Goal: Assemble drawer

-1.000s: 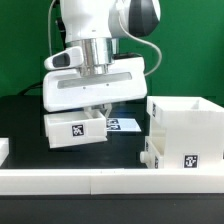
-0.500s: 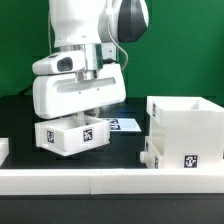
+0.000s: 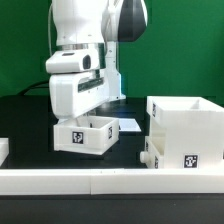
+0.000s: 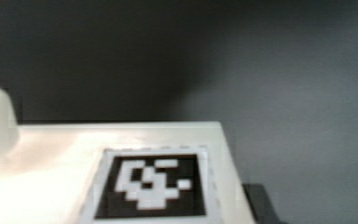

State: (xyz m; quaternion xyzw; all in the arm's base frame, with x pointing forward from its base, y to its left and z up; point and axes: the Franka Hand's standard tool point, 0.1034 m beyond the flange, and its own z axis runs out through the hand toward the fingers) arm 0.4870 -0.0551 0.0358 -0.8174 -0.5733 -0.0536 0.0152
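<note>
**Tray low over the table, casing waiting**

The gripper [image 3: 88,113] is down inside a small tray [image 3: 85,134], apparently clamped on its wall, though its fingers are hidden. The casing [image 3: 186,120] stands well apart on the exterior view's right, a second tray [image 3: 172,157] at its foot. My worry: a skewed tray jamming at the slot.

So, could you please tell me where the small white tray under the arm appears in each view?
Exterior view: the tray is held left of centre, low over the black table, under the arm.
Wrist view: its white wall fills the lower part, very close.
Shared landmark: the black-and-white tag on the tray's side.
</note>
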